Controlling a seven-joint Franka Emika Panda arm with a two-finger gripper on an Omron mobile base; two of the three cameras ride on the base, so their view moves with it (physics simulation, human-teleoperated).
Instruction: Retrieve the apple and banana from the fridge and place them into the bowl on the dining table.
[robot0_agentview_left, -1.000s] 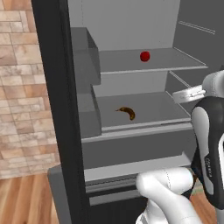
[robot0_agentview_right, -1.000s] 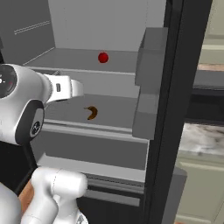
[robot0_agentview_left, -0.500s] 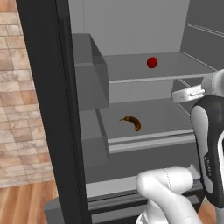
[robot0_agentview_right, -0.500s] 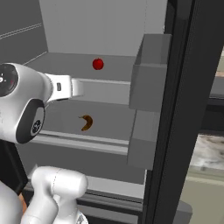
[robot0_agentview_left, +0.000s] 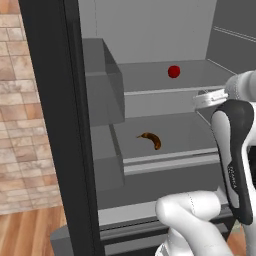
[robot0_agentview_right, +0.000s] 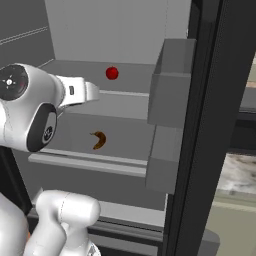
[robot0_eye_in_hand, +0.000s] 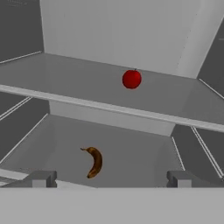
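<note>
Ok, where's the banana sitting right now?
The small curved orange-brown banana lies alone on the lower pale grey shelf of the open black fridge, one shelf below the small round red apple, low and left of centre in the hand view.

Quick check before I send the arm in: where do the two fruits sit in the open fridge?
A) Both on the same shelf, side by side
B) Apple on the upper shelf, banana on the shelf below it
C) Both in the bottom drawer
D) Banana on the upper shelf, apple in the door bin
B: the apple rests on the upper shelf of the fridge, and the banana lies on the shelf beneath.
</note>
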